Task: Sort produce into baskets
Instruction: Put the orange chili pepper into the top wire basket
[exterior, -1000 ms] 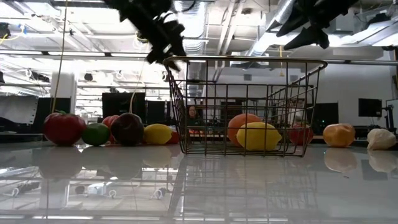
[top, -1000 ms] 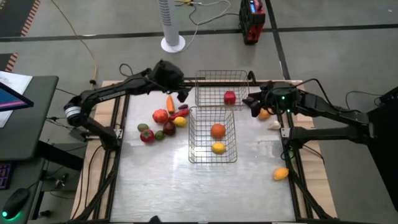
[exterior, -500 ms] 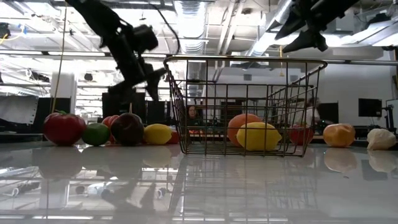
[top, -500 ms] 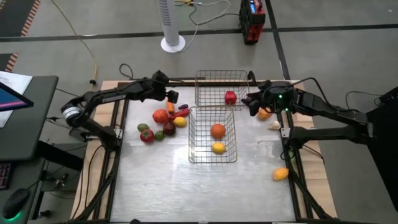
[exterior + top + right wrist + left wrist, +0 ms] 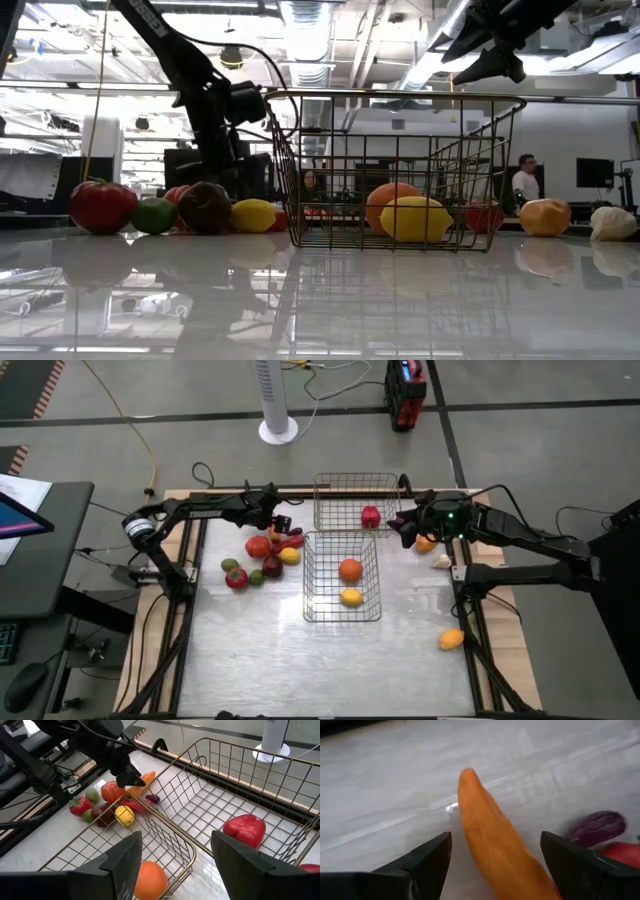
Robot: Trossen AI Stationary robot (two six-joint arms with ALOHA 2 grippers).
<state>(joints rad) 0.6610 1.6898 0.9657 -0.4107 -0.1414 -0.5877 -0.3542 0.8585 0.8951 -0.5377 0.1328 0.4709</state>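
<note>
Carrot — the tapered orange plastic one [image 5: 492, 847] — looks light and slick; straddled by your left gripper's [image 5: 495, 857] parted jaws, grip mid-shaft.

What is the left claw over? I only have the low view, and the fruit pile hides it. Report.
Observer: The left claw straddles the orange carrot, with a finger on either side, open and not gripping.
Operator: Tell me what lies next to that carrot.
Observer: A small purple eggplant lies just beside it, not touching.
Operator: Now give me the right claw's load.
Observer: The right claw is open and empty, hovering by the far basket at its right edge.
</note>
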